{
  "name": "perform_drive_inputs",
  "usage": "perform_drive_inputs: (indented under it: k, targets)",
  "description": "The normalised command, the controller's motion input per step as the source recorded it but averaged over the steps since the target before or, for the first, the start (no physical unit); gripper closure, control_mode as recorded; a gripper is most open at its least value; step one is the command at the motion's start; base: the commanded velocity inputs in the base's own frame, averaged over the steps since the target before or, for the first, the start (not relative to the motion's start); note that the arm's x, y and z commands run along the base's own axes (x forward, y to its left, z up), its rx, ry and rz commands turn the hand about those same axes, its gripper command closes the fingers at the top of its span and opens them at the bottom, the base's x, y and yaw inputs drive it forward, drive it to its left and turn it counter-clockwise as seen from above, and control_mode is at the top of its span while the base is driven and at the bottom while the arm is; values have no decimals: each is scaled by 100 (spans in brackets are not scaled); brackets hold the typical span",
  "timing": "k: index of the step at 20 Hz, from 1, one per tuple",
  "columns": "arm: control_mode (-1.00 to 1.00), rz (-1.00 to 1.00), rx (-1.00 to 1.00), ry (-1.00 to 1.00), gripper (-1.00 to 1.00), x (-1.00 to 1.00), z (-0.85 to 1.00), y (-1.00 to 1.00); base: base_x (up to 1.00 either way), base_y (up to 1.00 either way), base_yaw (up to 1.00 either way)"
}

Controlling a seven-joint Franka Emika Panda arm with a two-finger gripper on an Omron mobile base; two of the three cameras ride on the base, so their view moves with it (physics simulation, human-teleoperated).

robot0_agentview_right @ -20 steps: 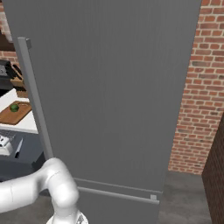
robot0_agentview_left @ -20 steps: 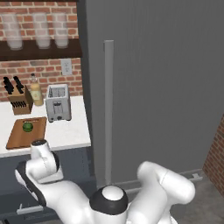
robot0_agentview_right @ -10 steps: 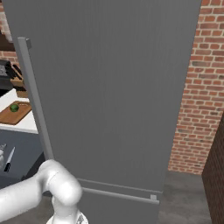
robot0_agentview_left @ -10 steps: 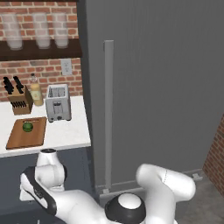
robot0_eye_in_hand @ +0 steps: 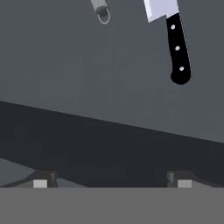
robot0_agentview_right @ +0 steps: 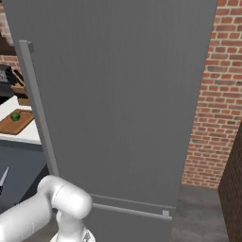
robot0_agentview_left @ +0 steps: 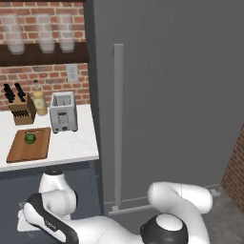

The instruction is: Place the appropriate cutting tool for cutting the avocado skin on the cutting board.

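Note:
In the hand view the cutting tool [robot0_eye_in_hand: 177, 48], a knife with a black riveted handle, lies on a dark grey surface at the upper right, its silver blade cut off by the top edge. My gripper [robot0_eye_in_hand: 109, 183] is open and empty, well short of the handle, with its fingertips [robot0_eye_in_hand: 41, 181] at the bottom. The brown cutting board [robot0_agentview_left: 29, 144] lies on the white counter [robot0_agentview_left: 71, 145] with the small green avocado [robot0_agentview_left: 30, 138] on it. Board [robot0_agentview_right: 16, 122] and avocado [robot0_agentview_right: 15, 116] also appear at the left of the right base view. My arm [robot0_agentview_left: 52, 200] bends low below the counter front.
The silver end of a peeler [robot0_eye_in_hand: 101, 11] lies left of the knife. A toaster [robot0_agentview_left: 63, 112], a bottle [robot0_agentview_left: 38, 102] and a knife block [robot0_agentview_left: 19, 107] stand behind the board. The tall grey fridge [robot0_agentview_left: 167, 95] with its long handle [robot0_agentview_left: 118, 119] stands right of the counter.
My arm has sunk lower in front of the counter. The white hand has left the right base view. The gripper stays open.

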Motion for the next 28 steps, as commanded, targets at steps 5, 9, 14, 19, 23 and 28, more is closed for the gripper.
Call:
perform_drive_inputs:
  k: [5,9,14,19,23,28]
  targets:
    - [-100,0,-12,-3,-100,82,94,22,0,0,0]
    - [-100,0,-19,-11,-100,69,58,16,0,0,0]
    - [-100,1,-20,-20,-100,-5,4,-3,0,0,0]
    - [-100,3,-10,-20,-100,-54,-4,-25,0,0,0]
    - [-100,0,-1,-16,-100,-77,-19,-33,0,0,0]
    - [-100,0,4,-5,-100,-49,-14,-51,0,0,0]
